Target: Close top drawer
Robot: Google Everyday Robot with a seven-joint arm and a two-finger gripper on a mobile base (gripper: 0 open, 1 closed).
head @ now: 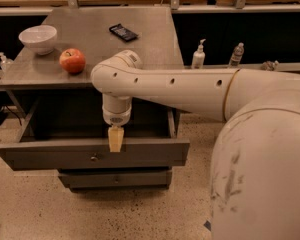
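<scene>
The top drawer (pixel 140 153) is grey and pulled far out of the cabinet, with a small metal knob (pixel 94 158) at the centre of its flat front. Its inside looks dark and empty. My gripper (pixel 115 140) points straight down at the end of the white arm. Its yellowish tips sit at the top edge of the drawer front, just right of the knob. The tips are apart with nothing between them.
On the grey cabinet top (pixel 150 39) stand a white bowl (pixel 38 38), a red apple (pixel 72 60) and a black phone (pixel 123 32). A lower drawer front (pixel 115 179) shows beneath. Bottles (pixel 198 57) stand on a ledge behind. My white body fills the right side.
</scene>
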